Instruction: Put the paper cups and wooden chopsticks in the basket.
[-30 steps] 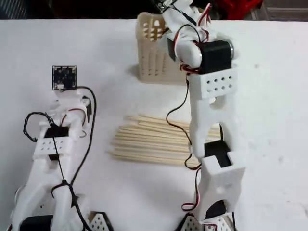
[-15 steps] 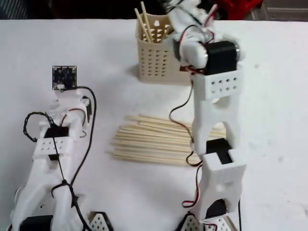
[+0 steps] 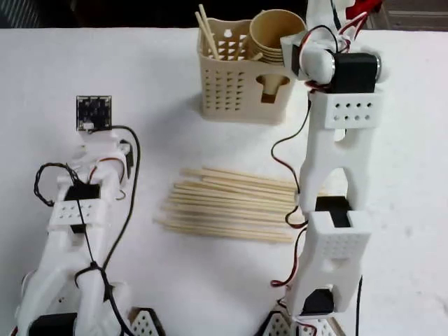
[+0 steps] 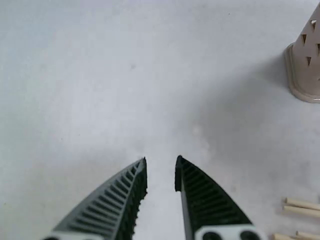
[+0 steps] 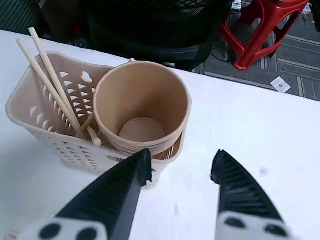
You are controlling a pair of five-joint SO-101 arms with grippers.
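Note:
A cream perforated basket (image 3: 227, 94) (image 5: 30, 107) stands at the table's far middle. Stacked paper cups (image 3: 277, 35) (image 5: 142, 110) sit upright in its right half, and a few wooden chopsticks (image 3: 208, 31) (image 5: 50, 80) lean in its left half. A loose pile of wooden chopsticks (image 3: 231, 204) lies mid-table. My right gripper (image 5: 181, 167) hangs open and empty just right of the cups, raised over the table. On the left, my left gripper (image 4: 160, 174) rests low over bare table, its fingers slightly apart and holding nothing; the basket's corner (image 4: 306, 65) and chopstick ends (image 4: 300, 207) show at the edge.
A small black circuit board sits at the end of the left arm. The right arm (image 3: 339, 175) stretches over the right ends of the chopstick pile. Red stool legs (image 5: 260, 30) and a dark chair stand beyond the far table edge.
The right arm has swung right and away from above the basket, uncovering the paper cups and chopsticks inside it. The left arm has stayed still.

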